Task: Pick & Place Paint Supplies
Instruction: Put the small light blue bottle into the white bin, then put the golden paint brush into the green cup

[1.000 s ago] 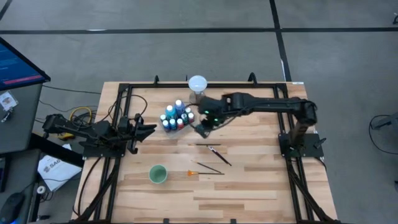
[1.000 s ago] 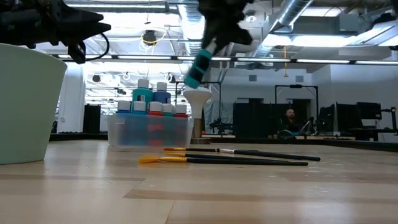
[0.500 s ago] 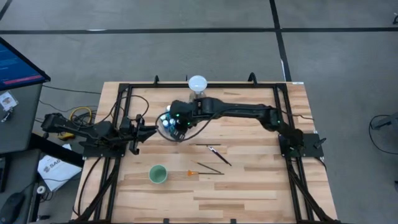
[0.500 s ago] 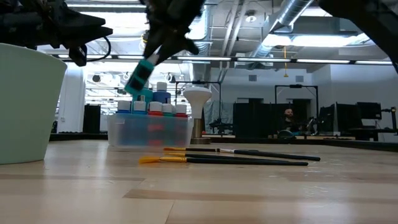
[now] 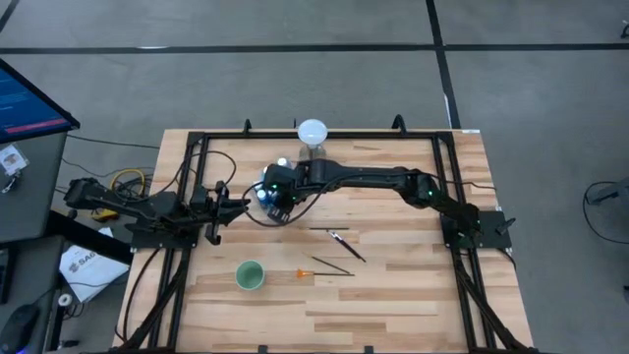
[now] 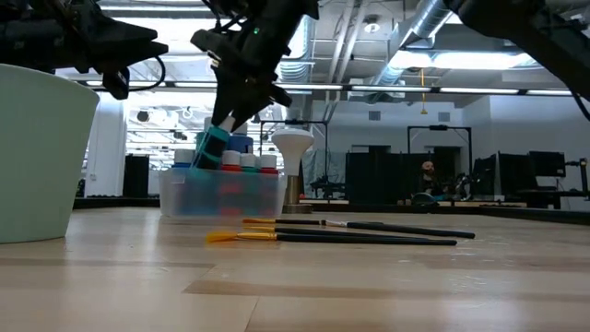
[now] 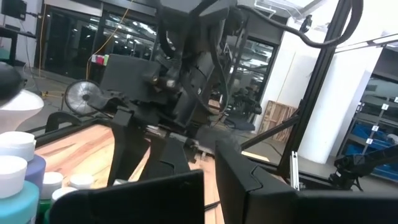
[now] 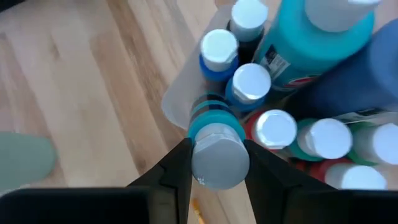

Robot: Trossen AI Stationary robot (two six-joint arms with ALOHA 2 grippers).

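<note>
Swung from globe [image 5: 312,131] side to bin's [image 6: 221,194] front side, right gripper [image 8: 214,163] clamped on teal bottle [image 8: 216,149], lowering for placement

Bright overhead lighting; near wrist-view objects blurred.

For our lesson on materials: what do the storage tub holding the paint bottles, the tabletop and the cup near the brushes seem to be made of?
Storage tub: probably clear plastic, since the paint bottles show through its wall. Tabletop: pale wood in joined planks, with visible grain and a smooth, faintly shiny finish. Cup: pale green and matte, likely plastic or ceramic; the look leaves that open.
</note>
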